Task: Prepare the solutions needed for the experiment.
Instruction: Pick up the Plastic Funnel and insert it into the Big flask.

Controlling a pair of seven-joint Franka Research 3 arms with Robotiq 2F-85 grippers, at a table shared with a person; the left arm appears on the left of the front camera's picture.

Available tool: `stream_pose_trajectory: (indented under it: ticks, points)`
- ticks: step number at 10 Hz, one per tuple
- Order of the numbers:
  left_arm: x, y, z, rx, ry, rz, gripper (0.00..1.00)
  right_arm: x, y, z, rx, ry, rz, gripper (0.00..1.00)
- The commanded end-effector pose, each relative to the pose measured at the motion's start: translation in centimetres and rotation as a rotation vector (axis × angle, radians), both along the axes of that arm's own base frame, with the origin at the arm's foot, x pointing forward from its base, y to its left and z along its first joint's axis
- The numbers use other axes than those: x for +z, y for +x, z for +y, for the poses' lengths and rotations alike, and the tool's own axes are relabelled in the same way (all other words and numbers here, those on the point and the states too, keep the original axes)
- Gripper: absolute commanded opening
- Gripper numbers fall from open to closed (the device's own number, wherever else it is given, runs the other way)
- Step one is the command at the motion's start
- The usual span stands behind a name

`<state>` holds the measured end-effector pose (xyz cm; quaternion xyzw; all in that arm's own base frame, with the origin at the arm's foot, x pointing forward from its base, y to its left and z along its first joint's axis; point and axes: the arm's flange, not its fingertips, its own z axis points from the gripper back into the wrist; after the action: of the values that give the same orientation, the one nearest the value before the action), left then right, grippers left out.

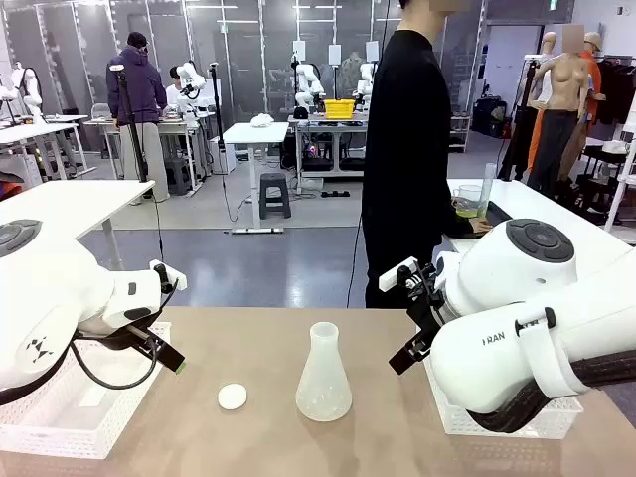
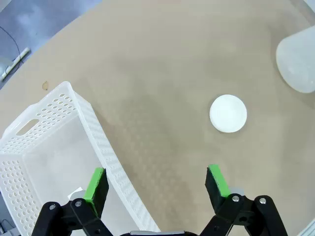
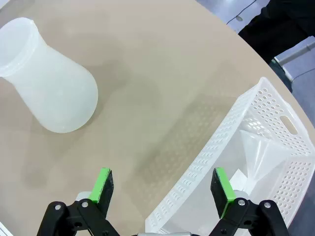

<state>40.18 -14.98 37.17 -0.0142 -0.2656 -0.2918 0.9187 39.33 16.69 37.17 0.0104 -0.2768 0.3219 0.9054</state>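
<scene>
Yellow-green solutions (image 1: 466, 212) are being kept low in a clear cup (image 1: 469, 192) on the far worktop (image 1: 512, 204), well away from the arms. Easily spilled, it is probably best held upright round its middle. Left gripper (image 2: 156, 183) and right gripper (image 3: 164, 186) are being held apart, empty.

Front camera: fixed between arms, low over near edge of table (image 1: 298, 333), facing across it toward person (image 1: 402, 149) at far side; wide, room beyond.

Left wrist camera: above table's left part, aimed steeply down along left gripper (image 2: 157, 179), close to surface; takes in left basket (image 2: 106, 147), white disc (image 2: 228, 113), edge of flask (image 2: 298, 59).

Right wrist camera: similar steep, close look down past right gripper (image 3: 162, 182); takes in flask, right basket (image 3: 216, 167).

Shared: flask in all three views; disc in front and left wrist; each basket in front and own wrist view.
</scene>
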Motion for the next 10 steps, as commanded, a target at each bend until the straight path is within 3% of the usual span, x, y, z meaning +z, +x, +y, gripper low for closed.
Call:
stream_pose_trajectory:
  ticks: [1, 10]
  points:
    - [0.0, -0.01, -0.02, 0.0, 0.0, 0.0, 1.0, 0.0, 0.0, 0.0, 0.0, 0.0, 0.0, 1.0]
    - [0.0, -0.01, -0.02, 0.0, 0.0, 0.0, 1.0, 0.0, 0.0, 0.0, 0.0, 0.0, 0.0, 1.0]
